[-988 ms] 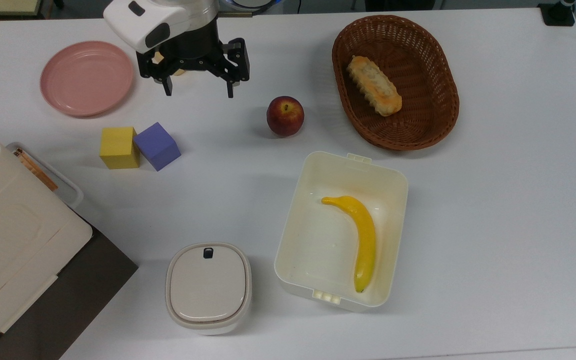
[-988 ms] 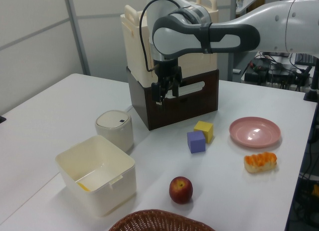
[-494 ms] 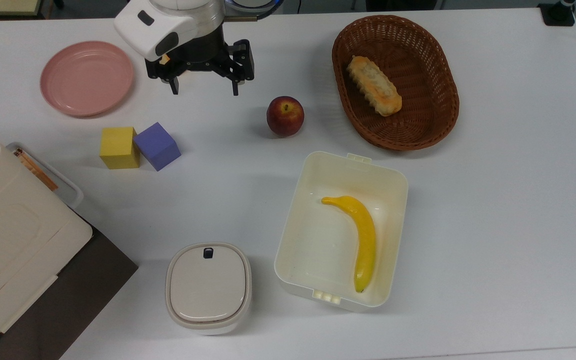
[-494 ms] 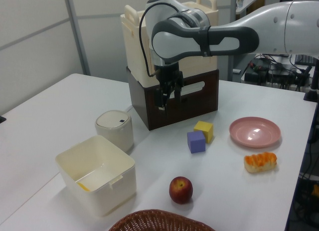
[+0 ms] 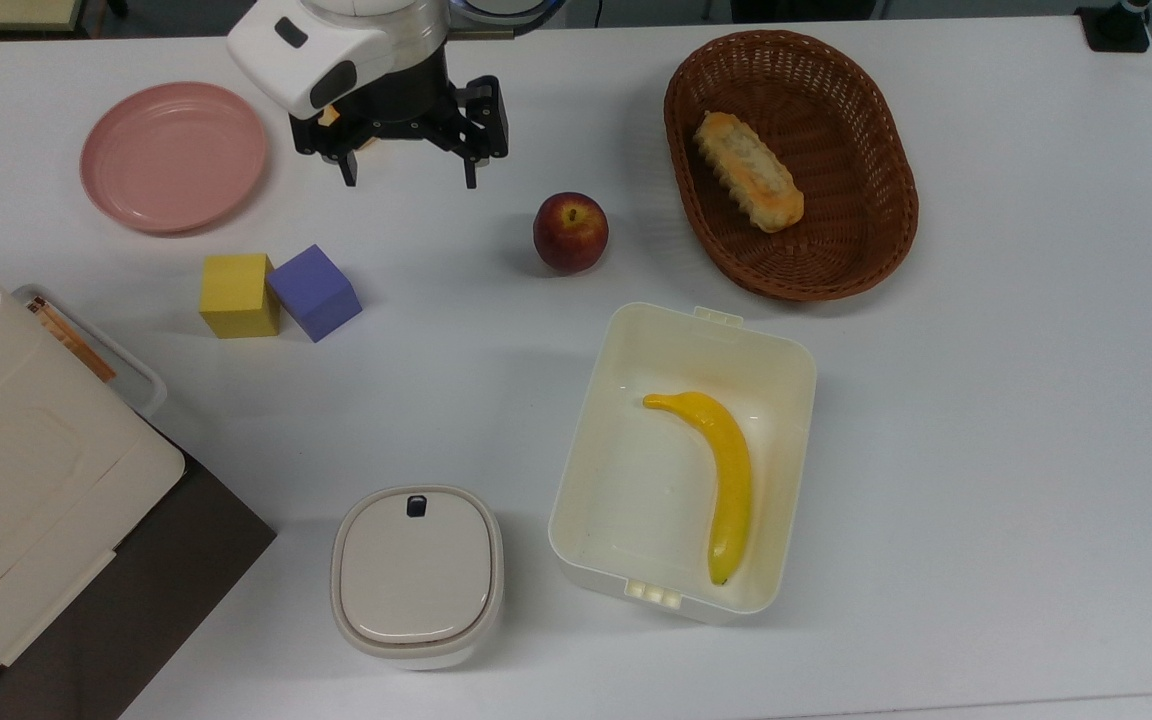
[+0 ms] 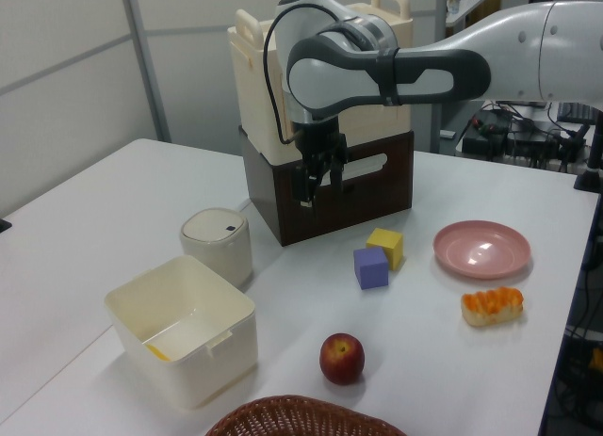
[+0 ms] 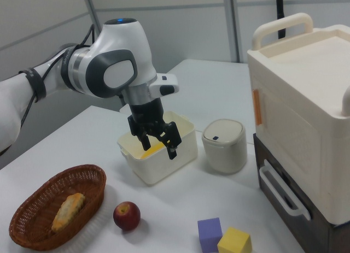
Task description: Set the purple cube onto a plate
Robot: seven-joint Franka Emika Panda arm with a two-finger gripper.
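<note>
A: Where's the small matte purple cube (image 5: 314, 293)?
B: On the white worktop (image 5: 986, 400), touching the yellow cube (image 5: 237, 294), rotated diagonal to it; no long axis. Round pink plate (image 5: 173, 156) sits apart.
A: Gripper (image 5: 406, 180)?
B: Raised, fingers (image 5: 470, 172) spread, empty.

In the top view you look straight down on the white table (image 5: 986, 420), taking in nearly its whole surface. In the left view you stand low at one corner, wicker basket (image 6: 297, 417) nearest you; in the right view you face about a quarter turn from that, closer in. All three share the purple cube (image 5: 314, 293) (image 6: 370, 267) (image 7: 210, 234) and apple (image 5: 570, 232) (image 6: 341, 358) (image 7: 126, 216).
</note>
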